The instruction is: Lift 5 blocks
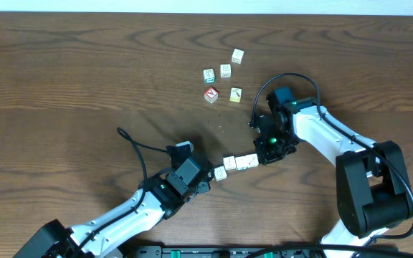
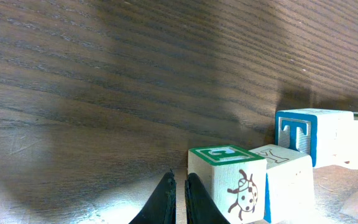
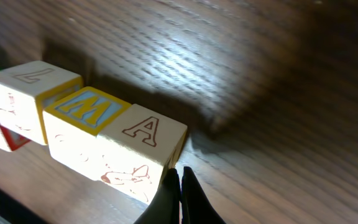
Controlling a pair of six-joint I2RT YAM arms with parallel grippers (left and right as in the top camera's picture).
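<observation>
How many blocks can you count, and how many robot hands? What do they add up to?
Blocks in the row between the grippers: 5
Blocks in the far cluster: 5, one with a red face
Grippers: 2, the left gripper and the right gripper, both shut
Total: 12

left arm (image 1: 124, 213): stretched in from lower left, forearm lying low, wrist pointing up-right | left claw (image 2: 179, 183): fingers closed, tips nearly touching | right arm (image 1: 328, 132): reaching in from lower right, bent, wrist pointing down-left | right claw (image 3: 180, 177): fingers closed tight, tips together
</observation>
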